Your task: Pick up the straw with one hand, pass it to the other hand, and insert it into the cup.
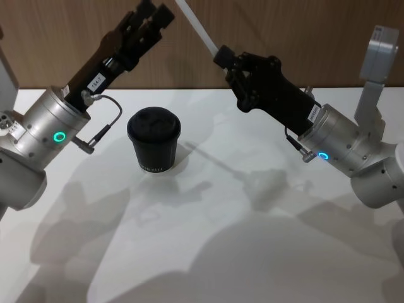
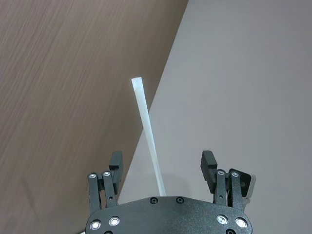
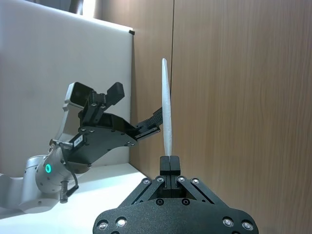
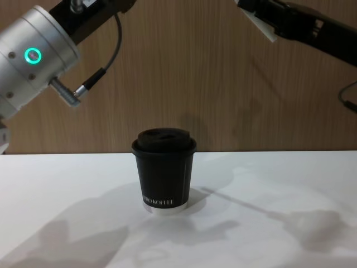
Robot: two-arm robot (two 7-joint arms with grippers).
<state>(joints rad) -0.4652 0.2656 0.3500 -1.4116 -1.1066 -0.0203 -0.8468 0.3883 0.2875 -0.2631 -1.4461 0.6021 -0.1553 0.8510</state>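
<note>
**Straw in the right jaws, left jaws waiting around it**

Head view: The right gripper (image 1: 222, 57) is up in the air. Its jaws are squeezed tight on the low end of the straw (image 1: 199, 28). The straw is slanted. Its free end points up, away from the robot and over toward the robot's left. The left gripper (image 1: 154, 14) is up there too, just beside that free end. Its jaws are spread wide and have nothing in them. The cup (image 1: 154, 148) stands on the table (image 1: 240, 252), below and between the two arms, with its lid on.

Left wrist view: The straw runs through the gap between the two spread jaws. Its long line goes much the same way as the jaws point, only a bit tilted. Its tip reaches out past them and it touches neither jaw. I cannot tell how deep in the gap it sits.

Right wrist view: The straw sticks straight out from the pinched jaws. The left gripper is close beside the middle of the straw.

Chest view: The cup stands upright on the table, well below both arms.

I think the next move is for the left jaws to close across the straw, partway up. They look close enough to need only a small move.
</note>
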